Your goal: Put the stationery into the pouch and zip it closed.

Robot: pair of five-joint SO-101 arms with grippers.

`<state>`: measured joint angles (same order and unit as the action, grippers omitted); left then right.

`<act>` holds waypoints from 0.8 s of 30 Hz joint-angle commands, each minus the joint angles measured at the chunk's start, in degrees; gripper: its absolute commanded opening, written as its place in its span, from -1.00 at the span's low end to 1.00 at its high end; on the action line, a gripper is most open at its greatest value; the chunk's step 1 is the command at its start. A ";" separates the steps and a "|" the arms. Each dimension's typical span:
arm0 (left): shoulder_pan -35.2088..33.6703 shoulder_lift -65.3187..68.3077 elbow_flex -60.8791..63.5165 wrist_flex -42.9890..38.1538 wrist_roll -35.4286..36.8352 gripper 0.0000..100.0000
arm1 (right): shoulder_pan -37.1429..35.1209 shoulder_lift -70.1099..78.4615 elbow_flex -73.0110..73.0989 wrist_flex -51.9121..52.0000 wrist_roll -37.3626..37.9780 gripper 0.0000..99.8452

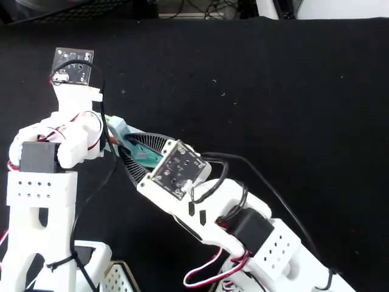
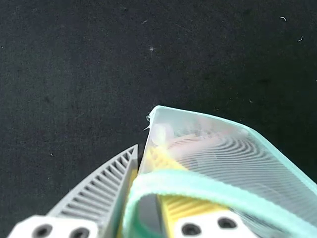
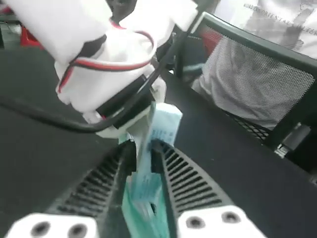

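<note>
The pouch [image 2: 213,148] is translucent with a mint-green edge and is held off the black table [image 1: 273,91] between both arms. Pinkish stationery [image 2: 168,166] shows through its wall. My left gripper [image 2: 148,166] is shut on one end of the pouch, its grey ribbed finger [image 2: 106,191] lying along the side. My right gripper [image 3: 142,148] is shut on a light-blue stationery item, right below the left arm's wrist [image 3: 99,44]. From above, the pouch [image 1: 118,129] sits between the left arm [image 1: 67,134] and the right gripper [image 1: 137,153].
The two arms are close together at the table's left front. Black cloth stretches open to the right and the back. A mesh chair [image 3: 257,84] stands beyond the table. The arms' white bases [image 1: 36,213] line the front edge.
</note>
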<state>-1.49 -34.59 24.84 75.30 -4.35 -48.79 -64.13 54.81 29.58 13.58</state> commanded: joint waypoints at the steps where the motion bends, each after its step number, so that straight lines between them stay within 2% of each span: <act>1: 0.75 1.32 3.56 -0.26 0.35 -0.94 | -0.53 -0.40 -1.01 -1.58 0.53 -0.96; 7: 0.75 0.88 3.47 -0.26 0.35 -0.94 | -0.18 0.13 0.04 -1.41 0.53 -0.93; 12: 0.75 0.88 3.30 0.09 0.35 -0.94 | 0.00 6.02 0.48 -1.49 0.53 -0.93; 17: 0.48 0.88 3.38 0.00 0.35 -0.94 | 3.52 12.62 -0.92 -4.48 3.87 -0.94; 21: 0.66 0.88 3.47 -0.09 0.35 -0.94 | 3.96 9.10 -3.56 -2.90 3.96 -0.94; 24: 0.40 0.88 3.47 -0.18 0.35 -0.94 | 3.87 2.42 -6.73 3.52 3.69 -0.93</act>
<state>-1.49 -34.59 24.84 74.95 -4.18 -46.33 -56.66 52.53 28.62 17.10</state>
